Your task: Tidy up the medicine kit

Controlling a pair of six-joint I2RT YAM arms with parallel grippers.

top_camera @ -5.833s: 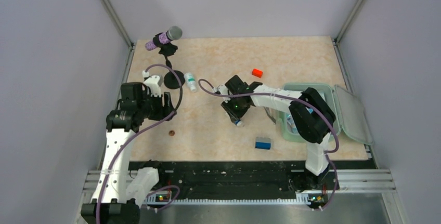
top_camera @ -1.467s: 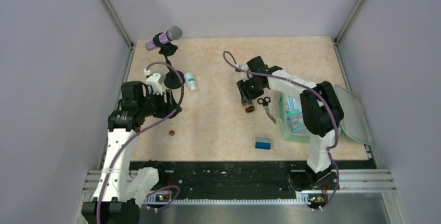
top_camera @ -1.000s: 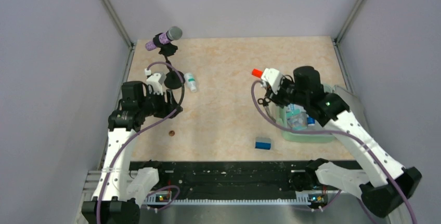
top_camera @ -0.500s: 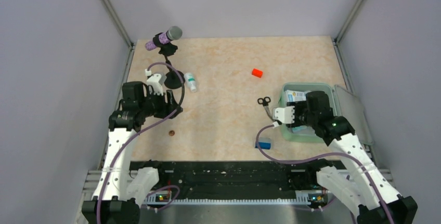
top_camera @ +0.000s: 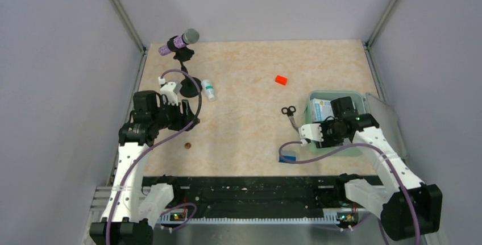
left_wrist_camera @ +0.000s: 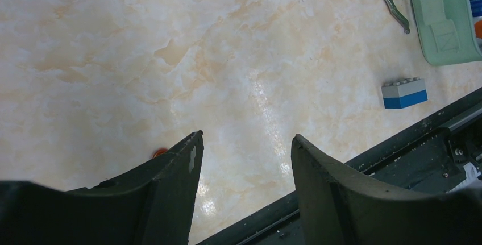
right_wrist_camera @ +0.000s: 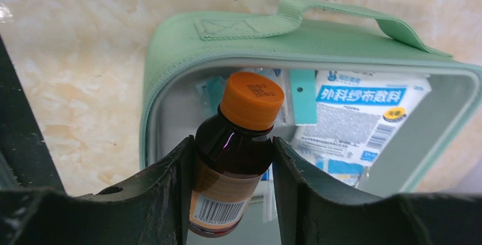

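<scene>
The medicine kit point(top_camera: 357, 98) is a pale mint-green case, open at the right of the table; it also shows in the right wrist view point(right_wrist_camera: 170, 57) with white and blue packets point(right_wrist_camera: 358, 108) inside. My right gripper point(right_wrist_camera: 233, 142) is shut on a brown medicine bottle point(right_wrist_camera: 236, 142) with an orange cap and holds it over the open case; in the top view that gripper point(top_camera: 335, 128) hangs over the case's near half. My left gripper point(left_wrist_camera: 245, 142) is open and empty above the table at the left point(top_camera: 185, 117).
Scissors point(top_camera: 290, 114) lie left of the case. A blue and grey block point(top_camera: 287, 155) lies near the front edge. An orange-red block point(top_camera: 280, 79) lies further back. A small white bottle point(top_camera: 209, 89), a microphone stand point(top_camera: 182, 57) and a small brown cap point(top_camera: 187, 145) are at the left.
My right arm has carried the brown bottle from the middle of the table over to the open case. The left arm has stayed still.
</scene>
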